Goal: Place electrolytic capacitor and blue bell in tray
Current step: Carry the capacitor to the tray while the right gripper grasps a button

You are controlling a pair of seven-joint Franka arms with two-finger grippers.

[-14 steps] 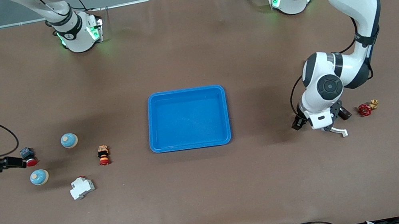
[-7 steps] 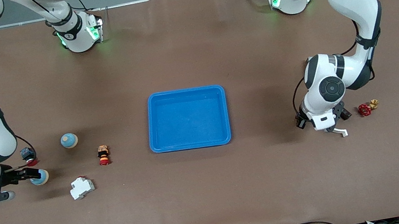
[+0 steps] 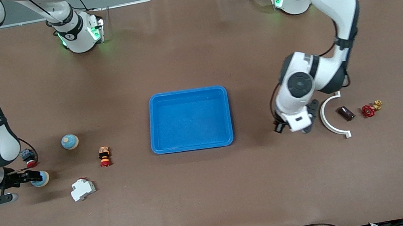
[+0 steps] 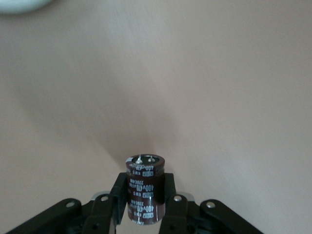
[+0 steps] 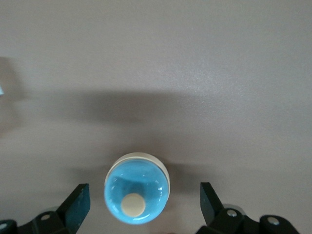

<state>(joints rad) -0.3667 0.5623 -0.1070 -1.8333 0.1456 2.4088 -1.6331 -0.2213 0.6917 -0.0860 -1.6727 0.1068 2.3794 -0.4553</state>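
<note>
- So far the shallow bright blue plastic tray (image 3: 189,120) holds nothing.
- The left gripper (image 4: 145,199), over bare table toward the left arm's end beside the tray, is clenched on the dark brown cylindrical electrolytic capacitor (image 4: 144,187).
- The right gripper (image 5: 144,207) straddles the nearer round blue bell (image 5: 137,195) on the table, fingers spread, not yet gripping.
- Both deliveries remain.

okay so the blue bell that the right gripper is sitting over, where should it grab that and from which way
Judging by its pose, grip the blue bell across its round dome, low near the cream rim, coming straight down from above. It sits upright on the table, button on top, and the right gripper is open with a finger on either side.
</note>
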